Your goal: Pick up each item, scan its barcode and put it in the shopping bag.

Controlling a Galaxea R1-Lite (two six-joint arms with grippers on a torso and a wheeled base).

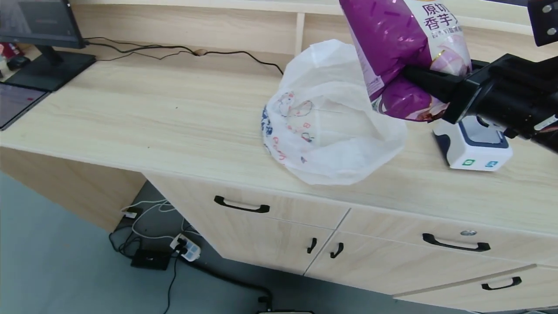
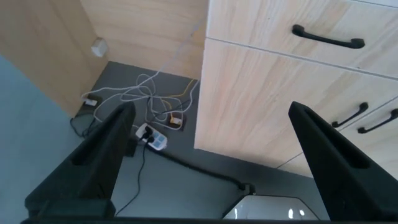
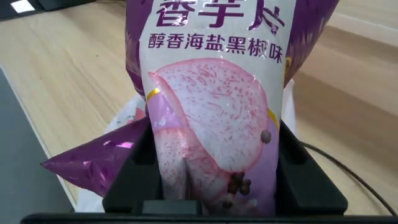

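A purple snack bag [image 1: 394,48] hangs in the air at the upper right of the head view, with my right gripper [image 1: 416,76] shut on its lower part. It hovers beside and partly above the open white plastic shopping bag [image 1: 324,126] that lies slumped on the wooden counter [image 1: 144,117]. In the right wrist view the snack bag [image 3: 214,118] sits pinched between the black fingers [image 3: 134,174]. A white barcode scanner [image 1: 477,146] stands on the counter under my right arm. My left gripper [image 2: 211,155] is open, low beside the cabinet fronts, with nothing between its fingers.
A monitor on its stand [image 1: 43,39] and a tablet [image 1: 15,102] sit at the counter's far left, with cables [image 1: 174,50] running along the back. Drawers with black handles [image 1: 242,205] lie below the counter edge. A power strip and cords [image 2: 152,137] lie on the floor.
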